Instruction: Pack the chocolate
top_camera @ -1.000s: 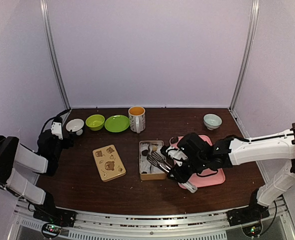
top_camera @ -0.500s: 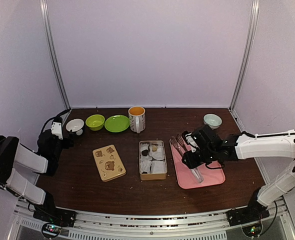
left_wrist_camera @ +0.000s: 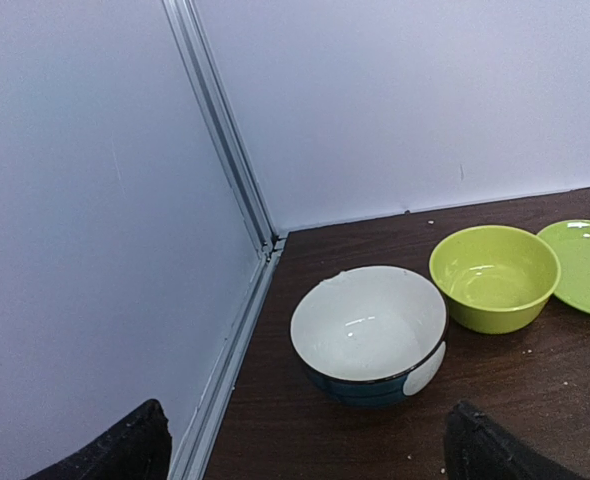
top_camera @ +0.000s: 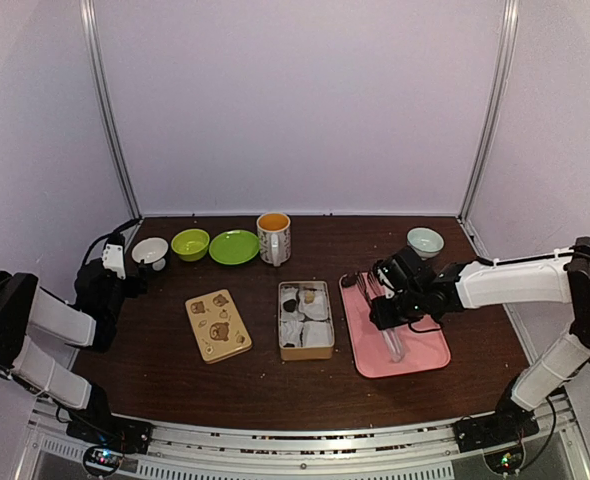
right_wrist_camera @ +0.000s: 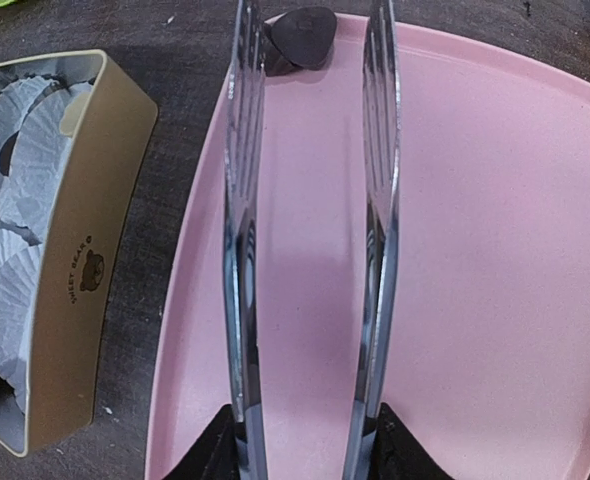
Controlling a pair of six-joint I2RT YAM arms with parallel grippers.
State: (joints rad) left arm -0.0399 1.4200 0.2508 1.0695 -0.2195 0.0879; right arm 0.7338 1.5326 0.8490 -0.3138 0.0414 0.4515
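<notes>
My right gripper [top_camera: 387, 303] is part open around the metal tongs [right_wrist_camera: 243, 230] and holds them over the pink tray [right_wrist_camera: 495, 250], their arms spread apart and empty. One dark brown chocolate [right_wrist_camera: 300, 35] lies at the tray's far left corner, just beyond the tong tips; it also shows in the top view [top_camera: 349, 281]. The open tan tin [top_camera: 306, 322] left of the tray holds white paper cups with a dark chocolate [top_camera: 290, 304] and a lighter one [top_camera: 308, 296]. My left gripper [left_wrist_camera: 310, 460] is open and empty at the far left, facing a white bowl [left_wrist_camera: 370, 330].
The bear-printed tin lid [top_camera: 218, 324] lies left of the tin. Along the back stand a lime bowl [top_camera: 190, 243], a green plate [top_camera: 234, 246], a mug [top_camera: 273, 237] and a pale bowl [top_camera: 425, 241]. The cell wall [left_wrist_camera: 95, 250] is close on my left.
My right gripper has carried the tongs from over the tin rightward to above the pink tray. The left arm has not moved.
</notes>
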